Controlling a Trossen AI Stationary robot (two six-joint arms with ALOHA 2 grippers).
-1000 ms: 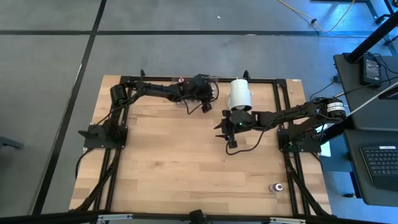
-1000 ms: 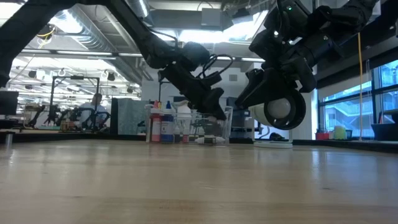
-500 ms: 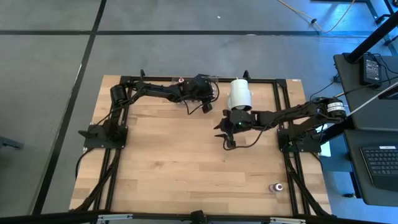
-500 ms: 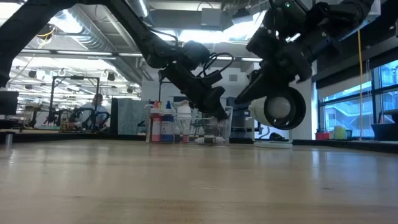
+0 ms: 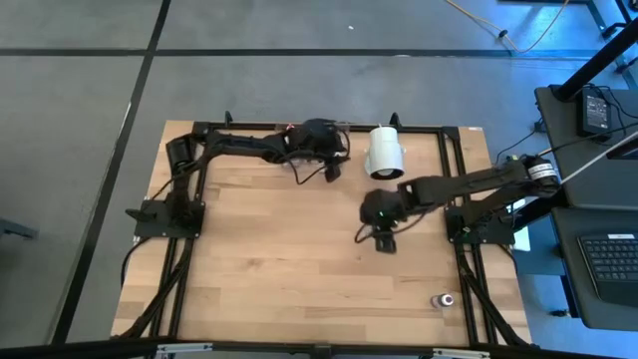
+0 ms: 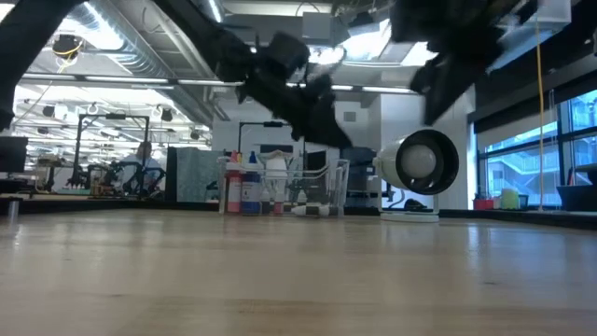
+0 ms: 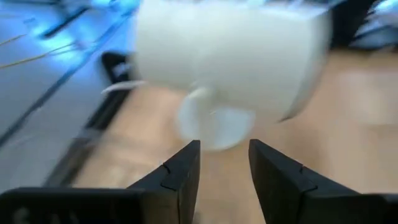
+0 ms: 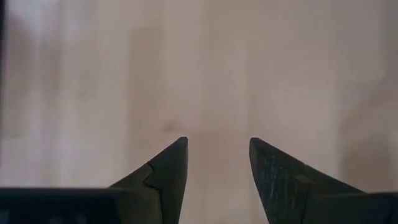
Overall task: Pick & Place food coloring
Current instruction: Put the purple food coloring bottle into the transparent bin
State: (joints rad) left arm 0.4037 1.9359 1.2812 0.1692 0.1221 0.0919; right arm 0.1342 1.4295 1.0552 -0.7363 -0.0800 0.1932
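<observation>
food coloring (image 6: 250,189) bottles stand at the table's far edge; left gripper (image 7: 224,165) and right gripper (image 8: 217,165) both gape, holding nothing.

The right claw (image 5: 383,237) has pulled off from beside the white cylinder (image 5: 384,152) and swung toward the middle of the surface (image 5: 269,259), now well clear of it, its fingers (image 8: 168,171) parted over bare wood. The left claw (image 5: 330,168) has drawn back a little toward the far rail and lifted; in the low view it has risen above the clear tray (image 6: 308,191), where a second ago it hung down in front of it
</observation>
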